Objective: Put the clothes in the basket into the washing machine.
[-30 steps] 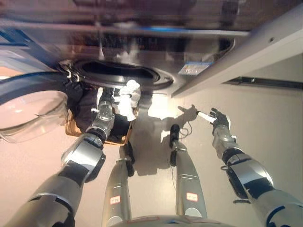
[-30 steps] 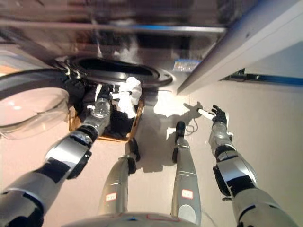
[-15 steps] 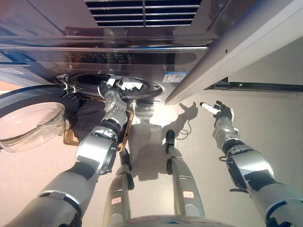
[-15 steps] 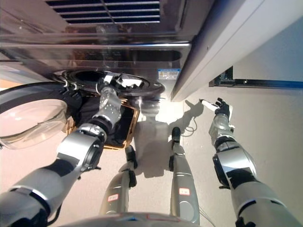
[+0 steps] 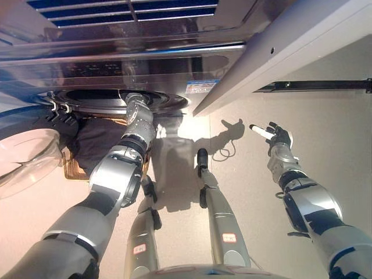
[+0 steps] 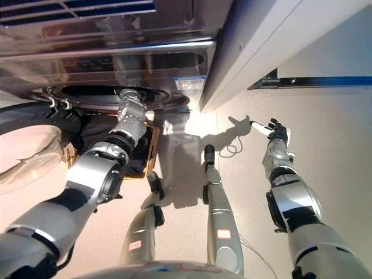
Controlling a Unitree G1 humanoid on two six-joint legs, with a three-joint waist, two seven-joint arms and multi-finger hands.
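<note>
Left eye view shows the silver front-loading washing machine (image 5: 145, 64) filling the top of the scene, and everything else is best placed against its round dark drum opening (image 5: 104, 96). The left hand (image 5: 135, 100) reaches up to the right rim of that opening and its fingers are lost inside the drum, so I cannot tell whether it is clenched, released or grasping cloth. Just below the opening, on the floor against the machine's front, sits the brown woven basket (image 5: 75, 168), with a heap of dark clothes (image 5: 99, 142) lying in it and rising towards the rim. The round glass door (image 5: 23, 157) hangs swung open to the left of the opening, beside the basket. The right hand (image 6: 276, 132) hovers well to the right of the opening, over the pale floor (image 5: 325, 128), released, with fingers spread and holding nothing. The step in hand looks like delivering a garment into the drum. To do it well, the left hand should push deep past the rim before letting go, so no cloth drapes over the door seal, then withdraw straight back clear of the door before dipping down to the basket for the remaining dark clothes.
</note>
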